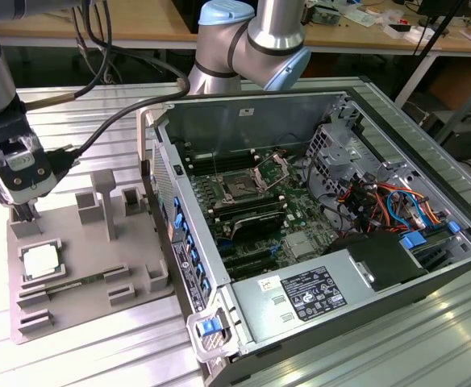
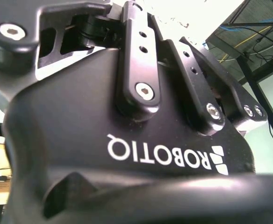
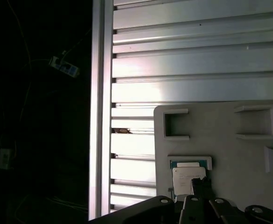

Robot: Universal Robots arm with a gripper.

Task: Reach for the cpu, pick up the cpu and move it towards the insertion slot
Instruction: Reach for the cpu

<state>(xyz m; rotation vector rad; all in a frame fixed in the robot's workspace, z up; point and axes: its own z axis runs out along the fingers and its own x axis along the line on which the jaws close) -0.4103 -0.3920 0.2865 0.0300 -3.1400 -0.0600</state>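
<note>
The gripper (image 1: pixel 24 218) hangs over a grey fixture (image 1: pixel 90 274) on the bench (image 1: pixel 98 355), in which the cpu lies flat. The gripper is closed. The insertion slot (image 1: pixel 239 187) is well apart.

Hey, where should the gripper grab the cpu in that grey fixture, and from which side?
Probably by two opposite edges, coming straight down from above: the cpu lies flat, face up, in a shallow recess of the grey fixture, so a sideways approach would meet the rim.
</note>
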